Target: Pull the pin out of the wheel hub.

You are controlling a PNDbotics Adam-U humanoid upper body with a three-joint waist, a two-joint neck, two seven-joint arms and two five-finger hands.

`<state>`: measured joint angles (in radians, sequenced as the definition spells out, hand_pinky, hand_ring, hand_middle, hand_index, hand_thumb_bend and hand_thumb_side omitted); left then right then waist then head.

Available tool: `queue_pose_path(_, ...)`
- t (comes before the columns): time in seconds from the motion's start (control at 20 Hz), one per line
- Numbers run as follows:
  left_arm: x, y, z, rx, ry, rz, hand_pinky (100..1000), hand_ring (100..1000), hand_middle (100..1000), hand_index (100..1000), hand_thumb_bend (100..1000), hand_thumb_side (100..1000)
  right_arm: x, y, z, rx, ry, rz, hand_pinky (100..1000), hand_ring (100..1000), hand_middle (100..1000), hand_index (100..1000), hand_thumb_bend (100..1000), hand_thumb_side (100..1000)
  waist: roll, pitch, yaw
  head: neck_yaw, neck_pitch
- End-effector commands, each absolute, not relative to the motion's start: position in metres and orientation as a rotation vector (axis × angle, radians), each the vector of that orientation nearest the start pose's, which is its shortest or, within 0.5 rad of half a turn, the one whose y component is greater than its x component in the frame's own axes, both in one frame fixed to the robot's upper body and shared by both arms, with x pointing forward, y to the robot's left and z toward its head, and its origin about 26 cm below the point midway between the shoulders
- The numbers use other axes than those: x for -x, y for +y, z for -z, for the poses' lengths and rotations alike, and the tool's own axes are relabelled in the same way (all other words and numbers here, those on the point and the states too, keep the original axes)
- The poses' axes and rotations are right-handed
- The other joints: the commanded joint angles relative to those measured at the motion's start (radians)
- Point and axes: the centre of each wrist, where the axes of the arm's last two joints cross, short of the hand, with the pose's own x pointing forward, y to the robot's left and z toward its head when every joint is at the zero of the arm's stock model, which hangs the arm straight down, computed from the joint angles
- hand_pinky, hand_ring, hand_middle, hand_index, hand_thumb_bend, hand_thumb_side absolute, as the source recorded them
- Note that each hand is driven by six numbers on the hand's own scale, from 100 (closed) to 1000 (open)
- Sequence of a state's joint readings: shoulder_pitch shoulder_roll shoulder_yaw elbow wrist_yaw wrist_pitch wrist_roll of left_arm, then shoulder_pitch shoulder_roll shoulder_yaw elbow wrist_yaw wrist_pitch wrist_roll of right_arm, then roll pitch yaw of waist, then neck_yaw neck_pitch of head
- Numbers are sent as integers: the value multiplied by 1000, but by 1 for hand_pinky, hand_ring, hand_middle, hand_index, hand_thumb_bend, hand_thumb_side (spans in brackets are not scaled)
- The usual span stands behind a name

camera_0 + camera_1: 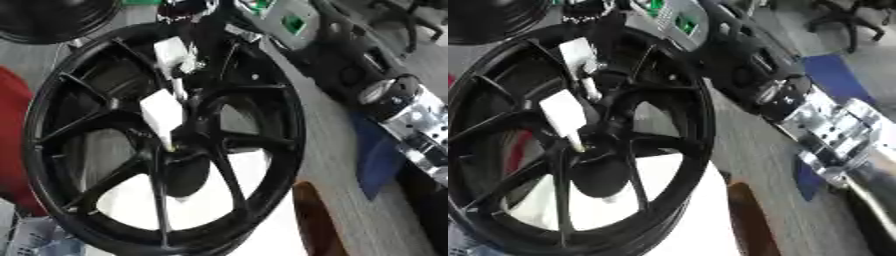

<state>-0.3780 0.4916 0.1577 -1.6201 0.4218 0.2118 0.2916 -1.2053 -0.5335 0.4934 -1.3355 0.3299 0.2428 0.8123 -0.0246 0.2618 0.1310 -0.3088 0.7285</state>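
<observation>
Hand (179,55) over hub, fingers' state cannot tell, glossy black spoked wheel (262,150).

A second black wheel (52,20) lies at the surface's far left corner, a blue mat (837,70) toward the right edge, a green-patched grey part of the robot's arm at the far edge.

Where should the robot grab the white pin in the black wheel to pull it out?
Probably the upper white block of the pin, coming from above the wheel. The pin's lower tip sits in the hub, and its top sticks out between the spokes.
</observation>
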Motion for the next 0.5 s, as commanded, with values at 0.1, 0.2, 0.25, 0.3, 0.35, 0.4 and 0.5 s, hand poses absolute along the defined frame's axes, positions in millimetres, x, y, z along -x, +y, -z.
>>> queue_pose_path(0.1, -347, 365, -190, -280, -1853, -228, 766, 642, 591, 714, 341, 663, -409, -160, -381, 439, -1517, -1673, 846, 621, 313, 539, 289, 151, 9, -28, -2, 4, -2)
queue_pose_path(0.2, -346, 366, -190, -284, -1853, -230, 767, 642, 590, 714, 341, 663, -405, -171, -395, 445, -1559, -1625, 849, 620, 312, 540, 275, 142, 8, -29, -5, 8, -2)
queue_pose_path(0.25, -346, 366, -190, -287, -1853, -231, 767, 642, 590, 714, 341, 663, -403, -176, -400, 449, -1577, -1600, 851, 619, 312, 541, 266, 133, 8, -30, -7, 10, -3)
queue_pose_path(0.3, -346, 367, -190, -291, -1852, -233, 767, 642, 590, 714, 341, 663, -401, -185, -408, 460, -1600, -1564, 853, 619, 312, 541, 257, 125, 8, -31, -11, 14, -2)
queue_pose_path(0.35, -345, 368, -190, -295, -1851, -235, 767, 642, 590, 714, 341, 663, -397, -194, -416, 473, -1625, -1524, 858, 617, 309, 541, 236, 110, 7, -31, -14, 18, -1)
queue_pose_path(0.4, -345, 369, -190, -298, -1851, -237, 767, 642, 590, 714, 341, 663, -394, -206, -424, 488, -1652, -1475, 859, 616, 309, 541, 230, 108, 7, -32, -17, 22, 1)
queue_pose_path(0.5, -344, 371, -189, -305, -1849, -239, 767, 641, 590, 714, 341, 662, -386, -229, -438, 515, -1701, -1377, 866, 614, 307, 541, 201, 100, 8, -33, -25, 32, 4)
